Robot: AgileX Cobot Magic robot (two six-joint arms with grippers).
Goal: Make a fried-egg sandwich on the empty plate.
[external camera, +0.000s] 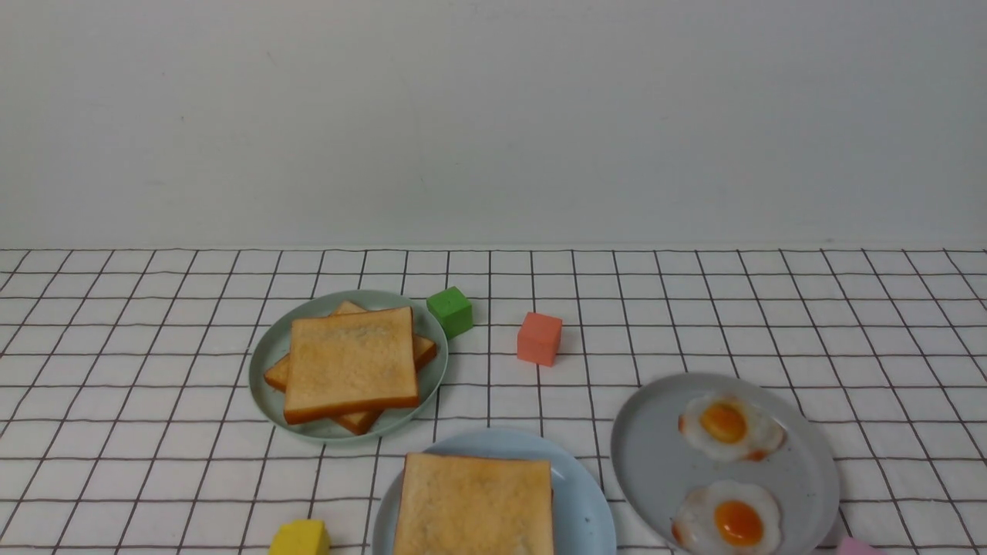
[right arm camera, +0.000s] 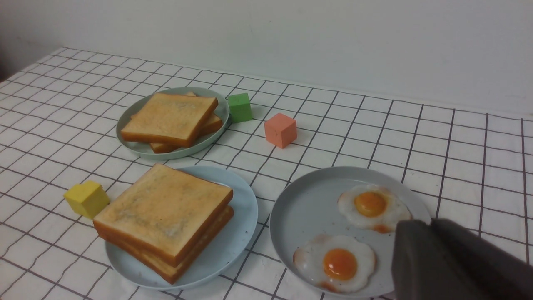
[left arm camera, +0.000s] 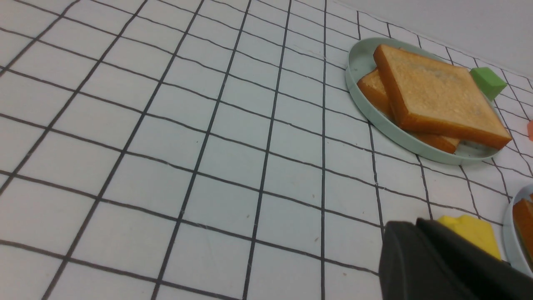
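Tablecloth (external camera: 848, 324): white with a dark grid, spread over the whole work surface up to a plain pale wall (external camera: 493, 116).
Grey plate (external camera: 655, 462): front right, just beside the blue plate without touching it; carries two loose fried eggs one behind the other across its middle.
Empty plate (external camera: 578, 501): pale blue, front centre, cut off by the lower edge of the front view; no longer bare, now under the sandwich.
Green plate (external camera: 270, 362): pale green, left of centre and behind the blue one, apart from it.
Fried-egg sandwich (external camera: 472, 505): lying on the blue plate, two toast slices stacked almost flush, top face golden, crusts darker; filling barely visible at the seam in the right wrist view (right arm camera: 164, 208).
Spare toast (external camera: 351, 362): fanned pile on the green plate, top slice flat, corners of lower slices poking out.
Left gripper (left arm camera: 416, 227): dark fingers pressed together, nothing between them, hanging over the cloth just beside the yellow block.
Right gripper (right arm camera: 431, 227): fingers closed against each other, holding nothing, held high, nearer the front than the grey plate.
Far egg (external camera: 729, 425): white with an orange yolk, browned edge.
Near egg (external camera: 729, 520): same look, just in front of the far one.
Salmon block (external camera: 539, 338): alone on the cloth, centre back.
Green block (external camera: 450, 311): just beside the green plate's right rim.
Yellow block (external camera: 301, 538): front left, near the blue plate.
Pink block (external camera: 856, 547): only a corner visible at the lower edge.
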